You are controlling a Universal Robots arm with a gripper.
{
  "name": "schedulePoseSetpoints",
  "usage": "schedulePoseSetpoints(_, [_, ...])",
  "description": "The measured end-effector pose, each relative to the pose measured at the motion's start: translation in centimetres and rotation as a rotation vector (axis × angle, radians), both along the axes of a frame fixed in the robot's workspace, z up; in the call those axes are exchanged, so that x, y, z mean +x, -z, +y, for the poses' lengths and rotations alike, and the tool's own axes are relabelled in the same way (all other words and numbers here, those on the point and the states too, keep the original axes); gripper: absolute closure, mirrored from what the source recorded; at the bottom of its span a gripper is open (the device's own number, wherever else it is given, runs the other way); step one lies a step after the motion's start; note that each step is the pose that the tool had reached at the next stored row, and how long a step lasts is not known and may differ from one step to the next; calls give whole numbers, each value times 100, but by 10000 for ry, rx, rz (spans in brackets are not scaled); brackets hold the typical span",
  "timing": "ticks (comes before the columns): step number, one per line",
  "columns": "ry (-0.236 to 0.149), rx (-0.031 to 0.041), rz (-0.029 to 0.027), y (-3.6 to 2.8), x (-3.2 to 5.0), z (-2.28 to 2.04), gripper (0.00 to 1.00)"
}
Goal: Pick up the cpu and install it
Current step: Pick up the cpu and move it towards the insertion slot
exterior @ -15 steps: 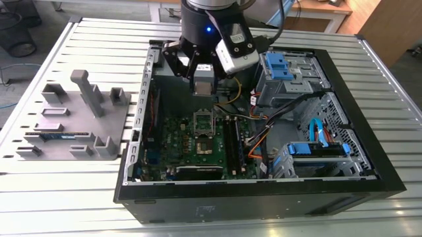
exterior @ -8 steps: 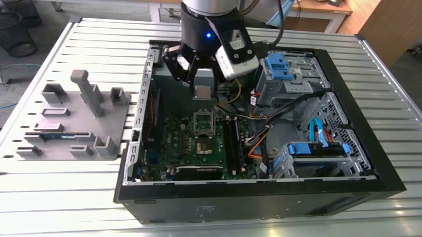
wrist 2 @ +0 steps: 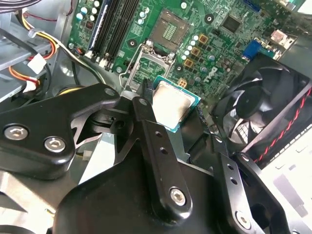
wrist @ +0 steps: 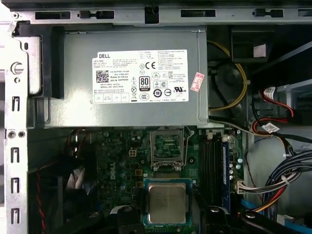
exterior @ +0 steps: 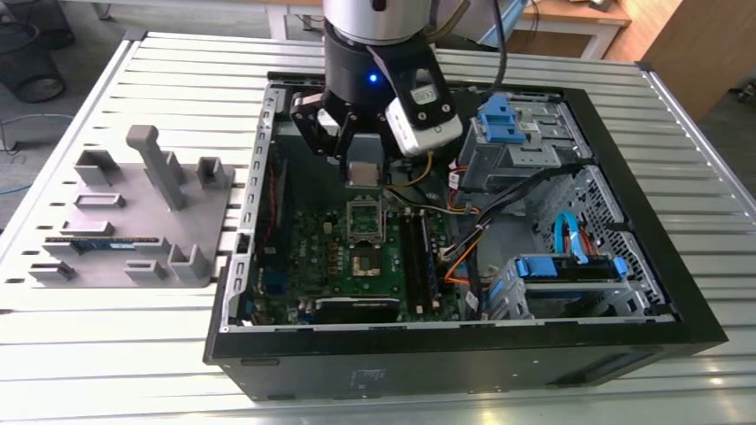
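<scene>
My gripper [exterior: 364, 170] hangs inside the open computer case [exterior: 661, 292], shut on the cpu [exterior: 365, 173]. The cpu [wrist 2: 171, 104] is a small square chip with a silver top and thin green rim, held by its edges between the black fingers [wrist 2: 146, 105]. In the first wrist view the cpu [wrist: 167, 203] hovers a little short of the open socket [wrist: 167, 146] on the green motherboard [wrist: 122, 161]. The socket [wrist 2: 170, 30] is bare, and its metal frame [wrist 2: 146, 61] is swung open beside it.
A grey power supply [wrist: 131, 78] sits beyond the socket. Black memory slots [wrist: 212, 161] and loose cables [wrist: 273, 180] flank it, and a black fan [wrist 2: 268, 107] stands close by. On the exterior view's left, a grey fixture plate [exterior: 130, 221] carries a memory stick [exterior: 101, 241].
</scene>
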State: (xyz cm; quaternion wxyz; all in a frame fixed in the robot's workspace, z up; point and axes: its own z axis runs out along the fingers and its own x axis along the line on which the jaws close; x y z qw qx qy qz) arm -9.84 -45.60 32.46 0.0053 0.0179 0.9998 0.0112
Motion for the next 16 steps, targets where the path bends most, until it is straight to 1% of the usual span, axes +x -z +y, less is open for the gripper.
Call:
schedulePoseSetpoints(11, [0,0,-1,138,0,-47,53])
schedulePoseSetpoints(16, [0,-32,0,166,32,-48,53])
